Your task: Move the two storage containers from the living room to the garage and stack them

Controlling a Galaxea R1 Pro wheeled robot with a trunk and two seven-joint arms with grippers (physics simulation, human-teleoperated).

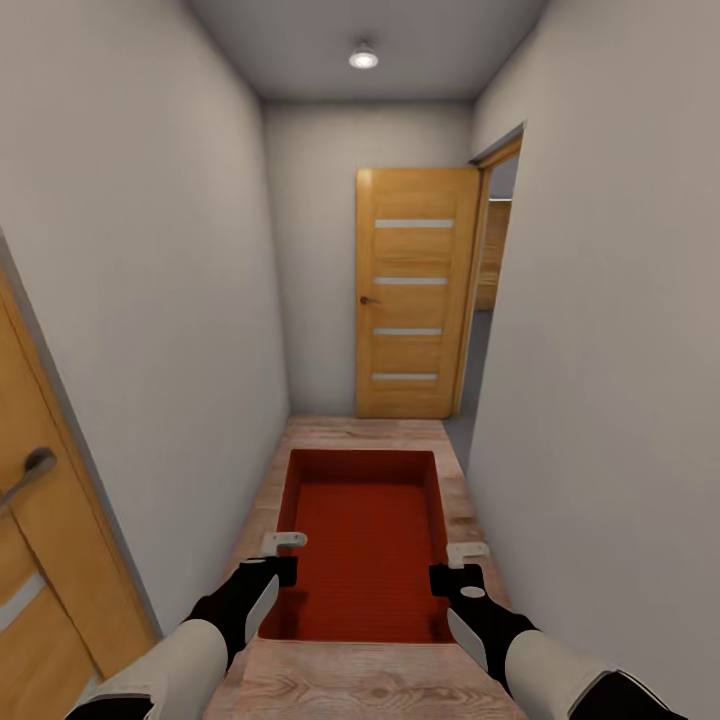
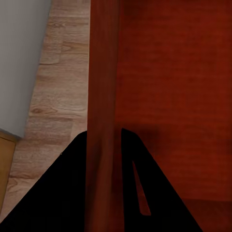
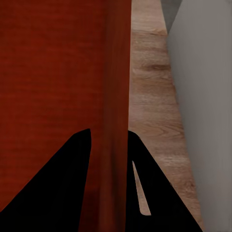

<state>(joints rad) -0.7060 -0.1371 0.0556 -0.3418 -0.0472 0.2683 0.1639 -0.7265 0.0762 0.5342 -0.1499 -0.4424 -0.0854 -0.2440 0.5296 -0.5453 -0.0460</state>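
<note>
Head forward-down; wrists close along container [image 1: 365,540] walls

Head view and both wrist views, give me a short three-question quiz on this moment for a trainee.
1. True or false: the left gripper and right gripper each clamp a side wall of the storage container.
2. The wooden door at the corridor's end stands: A) open, B) closed.
3. What floor lies under the container?

Key: 1 true; 2 A; 3 light wood plank floor.
</note>
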